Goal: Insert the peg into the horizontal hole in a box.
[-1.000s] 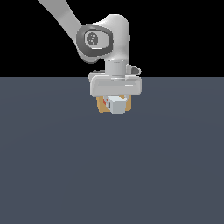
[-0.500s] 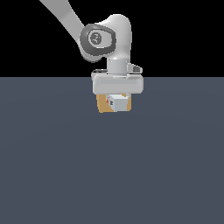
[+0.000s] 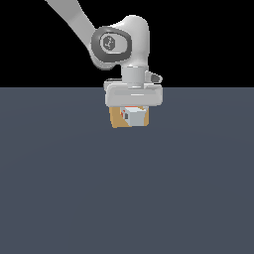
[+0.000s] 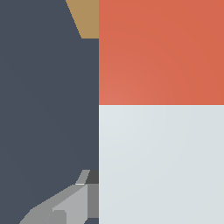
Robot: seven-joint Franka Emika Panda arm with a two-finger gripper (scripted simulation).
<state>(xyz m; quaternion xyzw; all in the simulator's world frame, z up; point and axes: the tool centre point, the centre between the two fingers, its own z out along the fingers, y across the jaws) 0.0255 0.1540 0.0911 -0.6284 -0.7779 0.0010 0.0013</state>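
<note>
Tool hangs straight down under the wrist at the far middle of the table, its white body covering most of what sits below. Closed on the peg, judging by wrist view: one grey finger lies right against the pale half's side and the bar fills the right half of that frame. The other finger isn't visible, so grip width can't be read exactly.

Peg: exterior view shows only its pale end w/ a small red fleck, pointing roughly toward the camera. In wrist view, the red-orange half is toward the box and the pale half toward the finger.

Box: tan block directly under/behind the tool, its edge showing on the exterior view's left of the peg end. Wrist view shows a tan corner just beside the red half. Hole itself hidden, and contact can't be told.

Change vs a sec ago: tool + peg have slid a bit toward the exterior view's right and sit slightly higher in the view; by half a sec ago less orange showed around the pale end. Box looks unmoved.

Meaning, as a guess: alignment or early insertion stage; red end prob at or entering the hole. Depth not confirmable, so task not shown done.
</note>
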